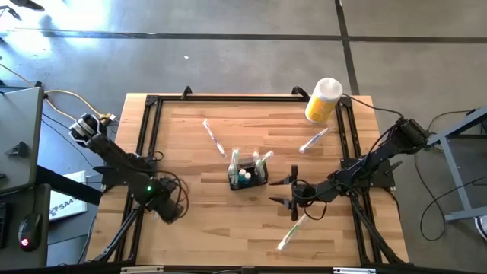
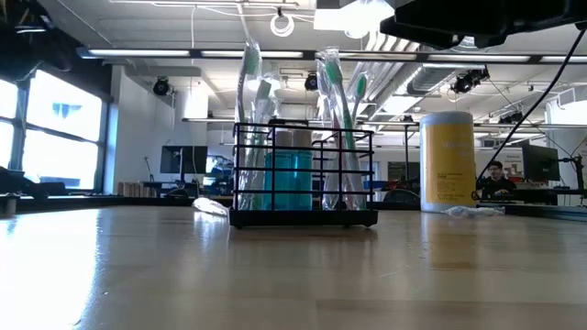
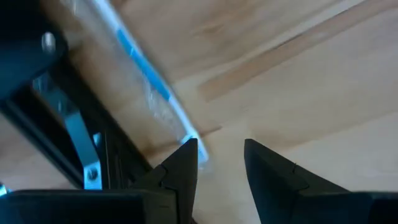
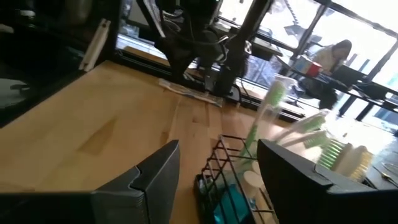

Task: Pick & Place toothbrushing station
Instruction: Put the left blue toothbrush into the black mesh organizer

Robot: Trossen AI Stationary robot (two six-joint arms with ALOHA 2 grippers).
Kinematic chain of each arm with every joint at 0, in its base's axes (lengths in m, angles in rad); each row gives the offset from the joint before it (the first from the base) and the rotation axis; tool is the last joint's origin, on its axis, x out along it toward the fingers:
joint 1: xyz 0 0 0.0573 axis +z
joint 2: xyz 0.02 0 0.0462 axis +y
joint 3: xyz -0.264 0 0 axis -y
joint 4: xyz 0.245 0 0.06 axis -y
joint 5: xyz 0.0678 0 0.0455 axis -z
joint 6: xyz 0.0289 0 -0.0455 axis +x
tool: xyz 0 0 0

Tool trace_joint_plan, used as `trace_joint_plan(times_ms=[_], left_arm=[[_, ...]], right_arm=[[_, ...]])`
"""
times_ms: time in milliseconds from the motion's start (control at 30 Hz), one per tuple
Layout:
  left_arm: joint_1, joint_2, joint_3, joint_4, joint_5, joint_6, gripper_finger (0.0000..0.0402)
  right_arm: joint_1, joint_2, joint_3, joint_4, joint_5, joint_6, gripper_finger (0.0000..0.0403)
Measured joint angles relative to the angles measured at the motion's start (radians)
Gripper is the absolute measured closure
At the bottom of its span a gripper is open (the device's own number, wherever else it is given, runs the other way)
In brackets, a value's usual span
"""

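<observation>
The toothbrushing station [image 1: 248,173], a black wire-mesh caddy, stands upright near the middle of the wooden table [image 1: 190,213], holding wrapped toothbrushes and teal tubes. Just beside it on the right, the right gripper [image 1: 283,190] hangs with jaws spread, empty, the caddy's wires showing between its fingers [image 4: 149,177]. Loose wrapped toothbrushes [image 1: 211,136] lie around it. A yellow cylinder [image 1: 323,100] sits at the far right corner. The left gripper [image 1: 169,211] moves at the table's left edge, fingers parted over a blue wrapped toothbrush [image 3: 146,78], holding nothing.

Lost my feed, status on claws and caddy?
Right claw open beside caddy, empty. Left claw open, low at table's left edge, over wrapped toothbrush. Nothing blocking.
</observation>
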Motion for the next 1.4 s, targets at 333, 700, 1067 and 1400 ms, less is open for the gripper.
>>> trace_joint_plan(times_ms=[333, 700, 1067, 1400], left_arm=[[-0.094, 0.057, -0.003, -0.004, 0.008, -0.141, 0.0277], [-0.091, 0.057, -0.216, 0.242, 0.102, -0.134, 0.0277], [-0.091, 0.051, -0.322, 0.368, 0.110, -0.112, 0.0284], [-0.090, 0.051, -0.314, 0.394, 0.113, -0.066, 0.0386]], right_arm=[[0.000, 0.000, 0.000, 0.001, -0.044, 0.022, 0.0196], [0.002, 0.000, 0.000, 0.001, -0.047, 0.050, 0.0196], [0.002, 0.000, 0.001, 0.008, -0.047, 0.046, 0.0196], [0.002, 0.000, 0.001, 0.008, -0.047, 0.041, 0.0196]])
